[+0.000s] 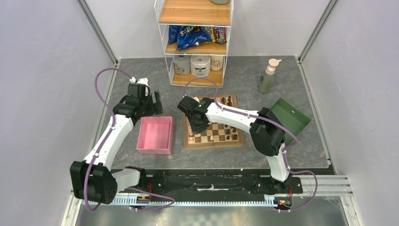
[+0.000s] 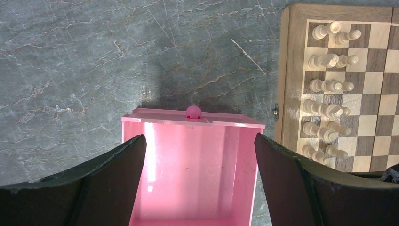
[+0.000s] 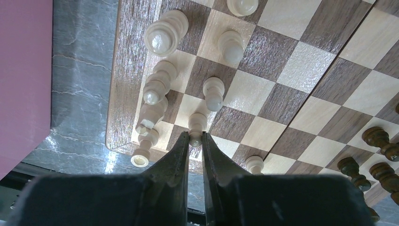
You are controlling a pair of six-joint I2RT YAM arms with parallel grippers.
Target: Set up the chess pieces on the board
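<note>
Pinching cream pawn (image 3: 197,121) by head with right gripper (image 3: 196,137), lower centre; light, slick, tippy. Holding left gripper (image 2: 200,143) wide open.

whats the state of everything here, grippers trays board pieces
left gripper, open, above the pink tray
right gripper, shut on a cream pawn near the board's corner
pink tray, upright, no pieces visible inside
board, unfolded, lying flat
cream pieces, standing in two rows along one edge
dark pieces, standing, across the board from the cream ones
green tray, tilted
pump bottle, upright
</note>
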